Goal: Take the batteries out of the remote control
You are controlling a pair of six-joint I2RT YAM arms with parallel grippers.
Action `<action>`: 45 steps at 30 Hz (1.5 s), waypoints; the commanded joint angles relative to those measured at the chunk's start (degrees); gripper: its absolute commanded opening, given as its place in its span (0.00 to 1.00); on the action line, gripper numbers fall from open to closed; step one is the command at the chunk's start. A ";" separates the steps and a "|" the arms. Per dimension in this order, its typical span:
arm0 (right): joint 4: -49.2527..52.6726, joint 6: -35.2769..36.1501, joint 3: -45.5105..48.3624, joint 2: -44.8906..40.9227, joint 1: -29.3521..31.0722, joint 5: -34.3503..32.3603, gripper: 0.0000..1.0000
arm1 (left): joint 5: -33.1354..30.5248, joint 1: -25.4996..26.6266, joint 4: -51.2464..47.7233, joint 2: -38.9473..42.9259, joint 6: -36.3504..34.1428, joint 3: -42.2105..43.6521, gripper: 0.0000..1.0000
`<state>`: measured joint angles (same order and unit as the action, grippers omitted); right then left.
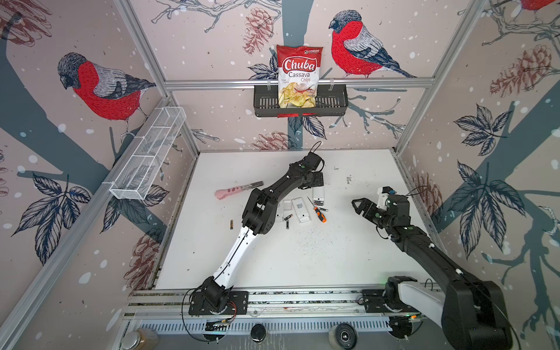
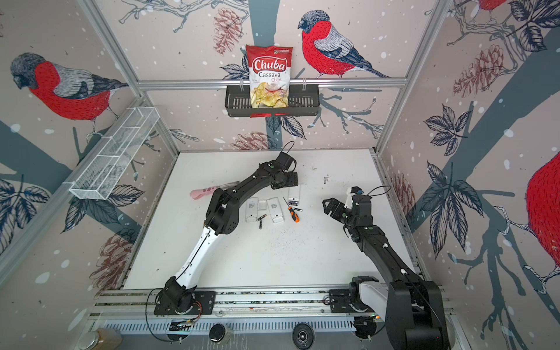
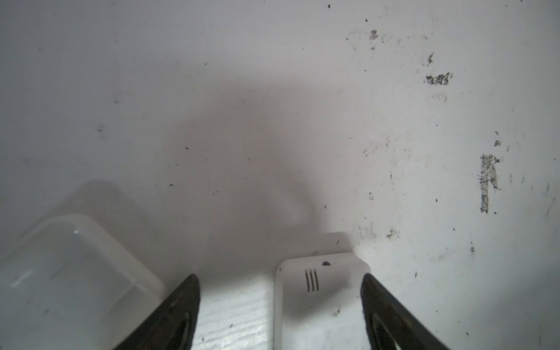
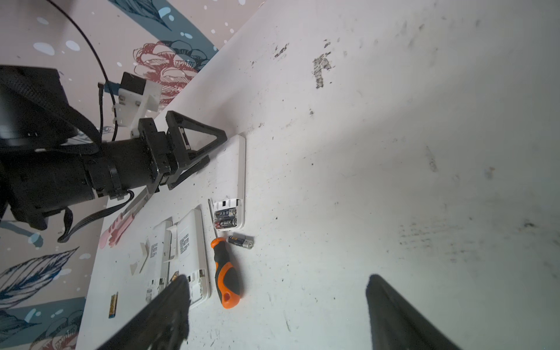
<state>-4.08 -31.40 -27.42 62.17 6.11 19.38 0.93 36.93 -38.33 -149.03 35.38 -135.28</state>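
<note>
Black batteries (image 4: 225,218) lie paired in the open bay of the white remote (image 4: 231,169) at 12 o'clock of the screwdriver (image 1: 320,215), and the left gripper (image 3: 280,275), wide open and empty astride its far end, could skid it by closing off-centre, while the right gripper (image 4: 278,276) hovers open, empty, at 3 o'clock.

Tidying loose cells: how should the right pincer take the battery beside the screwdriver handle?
Probably mid-body, from straight above, closing across its width: the battery lies flat on the table, long sides free, one end near the screwdriver.
</note>
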 commanded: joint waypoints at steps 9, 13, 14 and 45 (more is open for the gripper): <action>-0.27 3.03 -2.39 3.40 8.43 4.48 0.74 | 0.38 -0.79 11.41 15.35 -2.04 13.34 0.96; 0.29 5.43 -3.73 5.71 12.42 3.71 0.74 | 3.00 -1.72 20.59 24.46 -2.16 27.64 0.96; 1.19 6.48 -4.62 6.40 13.83 2.42 0.74 | 3.46 -1.92 22.49 26.67 -2.26 31.12 0.96; 18.31 15.15 -28.21 36.09 28.78 -13.51 0.61 | 11.01 -11.34 53.71 53.72 3.38 79.54 0.96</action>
<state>12.91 -16.78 -54.96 97.30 34.70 6.33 10.55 26.00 12.23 -96.14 38.54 -56.69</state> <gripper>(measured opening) 0.614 0.963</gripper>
